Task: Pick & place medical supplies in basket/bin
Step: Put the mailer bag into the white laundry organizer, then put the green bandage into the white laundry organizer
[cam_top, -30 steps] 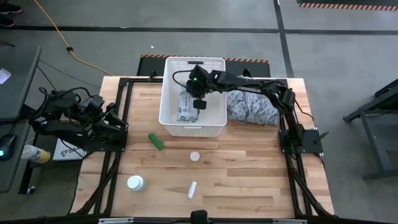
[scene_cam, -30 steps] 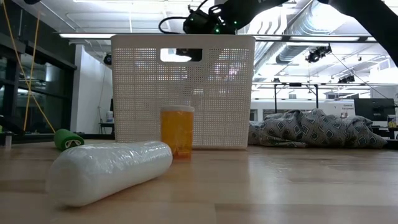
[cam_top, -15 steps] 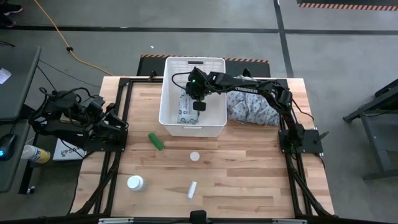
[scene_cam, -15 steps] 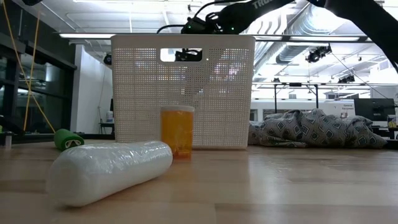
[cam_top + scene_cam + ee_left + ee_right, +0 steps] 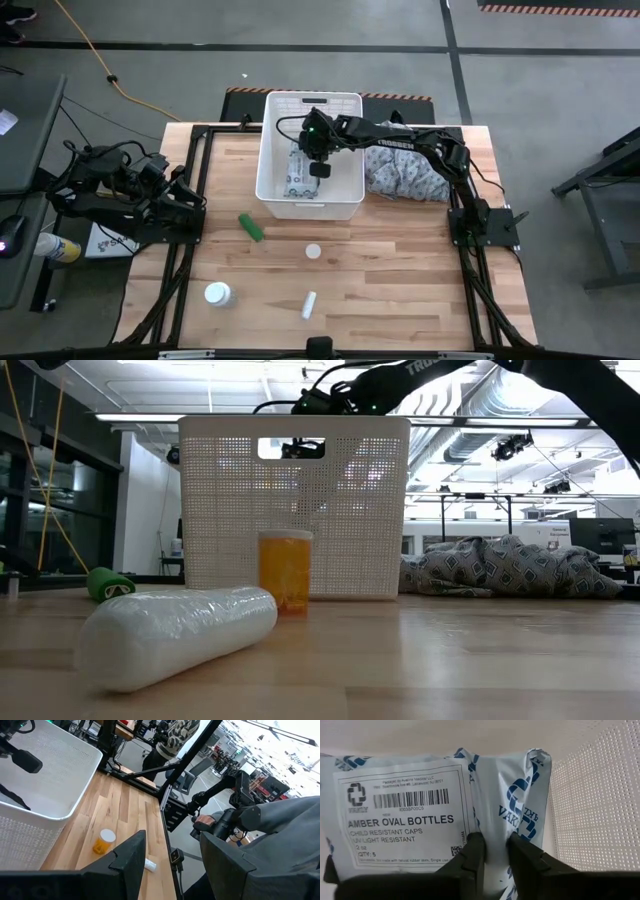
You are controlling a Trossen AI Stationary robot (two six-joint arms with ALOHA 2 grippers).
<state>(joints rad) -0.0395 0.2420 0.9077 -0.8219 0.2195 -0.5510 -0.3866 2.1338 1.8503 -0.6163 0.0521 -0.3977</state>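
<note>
Medical supplies are partly in the bin and partly on the table. One flat packet with a white label and blue print lies inside the white bin; the label reads "AMBER OVAL BOTTLES". In the high view the right arm covers a part of this packet, so its full outline is hard to see there.

The right gripper is low inside the bin, and its two dark fingers pinch a fold of the packet between them, with only a narrow gap. In the low view this gripper is hidden behind the lattice wall of the bin.

From the bin, the other supplies lie on the wooden table toward 6 and 7 o'clock. A green cylinder is near the bin corner at 7 o'clock. A small bottle seen from above as a white cap stands at 6 o'clock; in the low view it is amber and translucent. A white bottle and a small white tube lie farther away.

A grey patterned cloth, soft and crumpled, lies beside the bin at 3 o'clock.

The left gripper waits at the table's 9 o'clock edge, with its fingers apart and empty. Its wrist view is partly blocked by a grey blurred shape.
</note>
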